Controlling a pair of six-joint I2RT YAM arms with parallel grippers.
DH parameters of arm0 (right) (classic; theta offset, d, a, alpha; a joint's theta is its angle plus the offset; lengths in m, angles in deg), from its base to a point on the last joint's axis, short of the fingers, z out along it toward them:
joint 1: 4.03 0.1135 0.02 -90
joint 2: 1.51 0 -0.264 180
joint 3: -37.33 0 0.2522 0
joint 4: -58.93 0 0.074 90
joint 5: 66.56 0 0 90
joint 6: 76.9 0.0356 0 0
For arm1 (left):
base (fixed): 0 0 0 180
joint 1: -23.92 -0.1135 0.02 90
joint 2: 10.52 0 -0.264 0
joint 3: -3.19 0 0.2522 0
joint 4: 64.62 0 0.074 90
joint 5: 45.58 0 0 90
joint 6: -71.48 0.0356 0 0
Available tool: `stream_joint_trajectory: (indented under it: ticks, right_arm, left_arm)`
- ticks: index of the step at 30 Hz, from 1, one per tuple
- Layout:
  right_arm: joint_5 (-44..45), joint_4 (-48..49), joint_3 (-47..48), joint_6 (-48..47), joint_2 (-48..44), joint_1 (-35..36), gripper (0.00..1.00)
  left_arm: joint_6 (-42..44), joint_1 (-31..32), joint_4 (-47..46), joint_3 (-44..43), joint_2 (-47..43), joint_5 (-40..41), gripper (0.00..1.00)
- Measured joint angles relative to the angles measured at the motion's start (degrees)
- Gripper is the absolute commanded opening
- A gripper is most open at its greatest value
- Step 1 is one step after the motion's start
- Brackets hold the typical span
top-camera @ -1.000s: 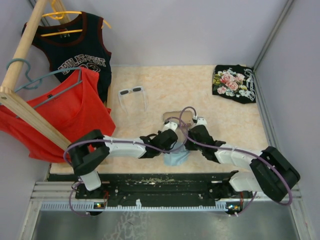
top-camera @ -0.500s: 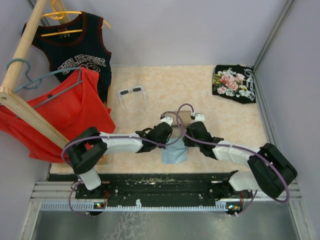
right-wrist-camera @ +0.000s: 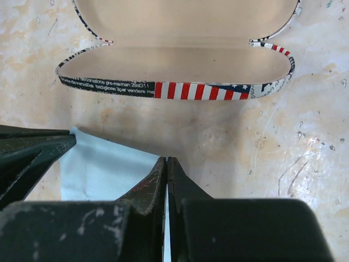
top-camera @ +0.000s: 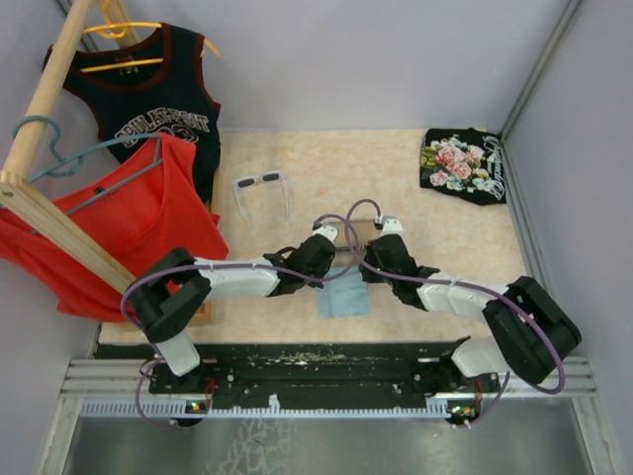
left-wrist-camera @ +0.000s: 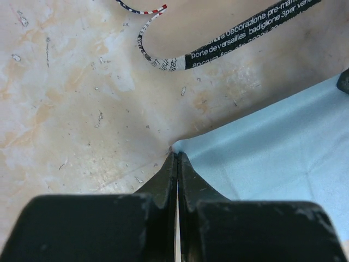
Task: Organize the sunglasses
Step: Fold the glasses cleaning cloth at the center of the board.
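Reaching inward low, left claw point(left-wrist-camera: 177, 158) and right claw point(right-wrist-camera: 166, 161) pinched on cloth point(top-camera: 343, 300) corners

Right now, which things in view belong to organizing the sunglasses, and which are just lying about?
Job: sunglasses; open flag-print case; light-blue cloth, its corners pinched by left gripper and right gripper.
Lying about: floral black garment; red top and black jersey on hangers; wooden rail.

Bare desk point(top-camera: 396, 168) lies right of the sunglasses point(top-camera: 261, 182); jersey point(top-camera: 148, 99) and red shirt point(top-camera: 138, 228) crowd their left; case point(right-wrist-camera: 180, 90) and cloth point(top-camera: 343, 297) lie nearer.
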Motion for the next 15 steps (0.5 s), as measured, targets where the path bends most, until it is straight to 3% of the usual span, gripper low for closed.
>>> stream_joint_trajectory:
  ticks: [15]
  right_arm:
    - [-2.2, 0.8, 0.2, -2.5, -0.3, -0.2, 0.0]
  left_arm:
    - [3.9, -0.5, -3.5, 2.5, -6.4, -4.1, 0.0]
